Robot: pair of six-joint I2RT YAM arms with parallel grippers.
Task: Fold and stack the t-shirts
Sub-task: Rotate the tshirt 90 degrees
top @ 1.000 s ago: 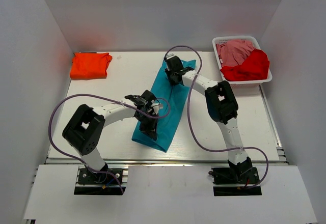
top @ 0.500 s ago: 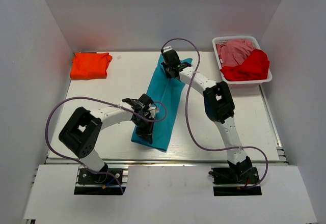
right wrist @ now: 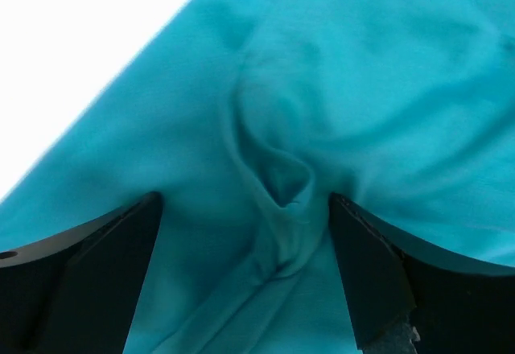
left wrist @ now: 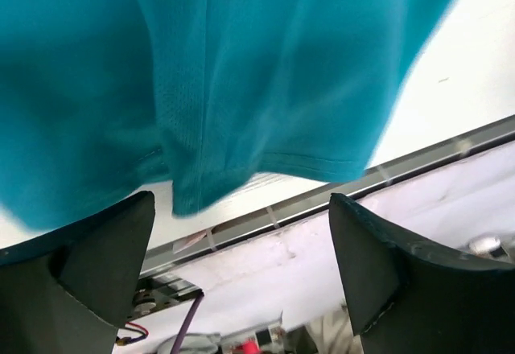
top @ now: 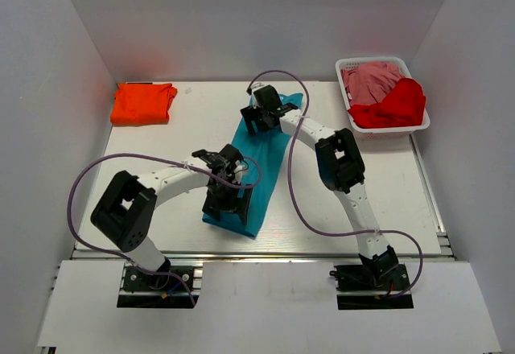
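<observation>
Slack has come into the teal t-shirt (top: 256, 161). A moment ago I had it pinched at both ends and was sliding it leftward across the counter (top: 193, 129). Now both pairs have let go. My left fingers (top: 228, 205) stand spread wide over the near hem with nothing between them, and my right fingers (top: 256, 117) gape just as wide over the far end. A small pucker in the cloth there marks where I was gripping.

The shirt lies as a long narrow strip, slanting across the middle of the counter. Its near end is close to the front edge and its far end points toward the back wall. I take the release to mean the lengthwise fold is laid and the strip is placed where I wanted it.

It is not yet a small rectangle, so I judge an end-over-end fold comes next. After that it belongs with the folded orange t-shirt (top: 143, 103) in the far left corner. The red t-shirt (top: 394, 106) and the pink t-shirt (top: 370, 80) wait in the white basket (top: 421, 125) at the far right.
</observation>
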